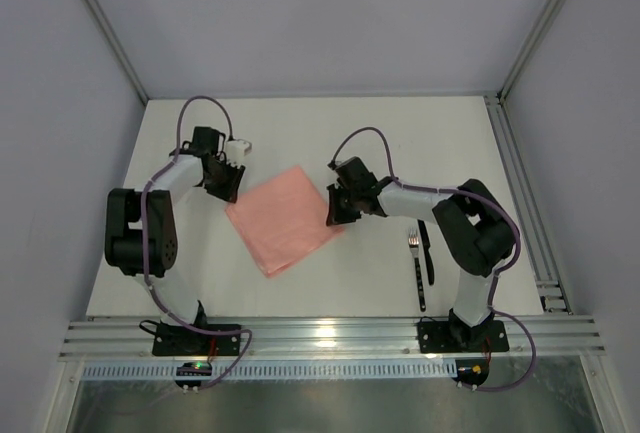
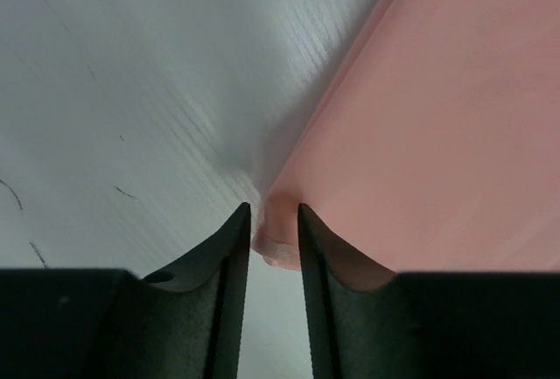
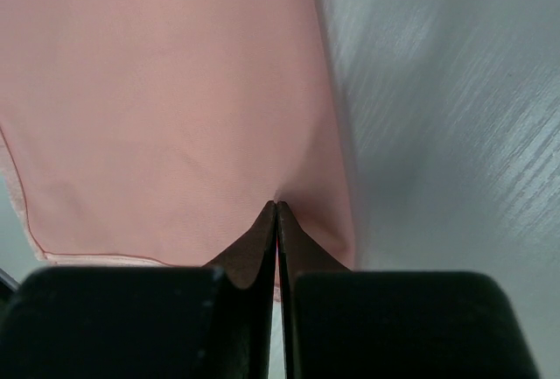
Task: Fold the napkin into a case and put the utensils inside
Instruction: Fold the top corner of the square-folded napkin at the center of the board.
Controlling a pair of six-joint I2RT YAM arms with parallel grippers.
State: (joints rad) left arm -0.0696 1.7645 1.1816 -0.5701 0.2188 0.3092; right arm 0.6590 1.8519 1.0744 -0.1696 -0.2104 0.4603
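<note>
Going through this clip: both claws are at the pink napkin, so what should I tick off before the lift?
1. Right claw shut on the napkin: ok.
2. Left claw pinching the opposite corner: cannot tell; a gap shows between its fingers.
3. Napkin flat on the table: ok.
4. Utensils apart from the napkin, beside the right arm: ok.
5. Claws at opposite corners: ok.

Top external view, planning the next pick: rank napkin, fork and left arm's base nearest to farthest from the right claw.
1. napkin, gripped at its right corner by the right claw.
2. fork, to the right.
3. left arm's base, near left edge.
</note>
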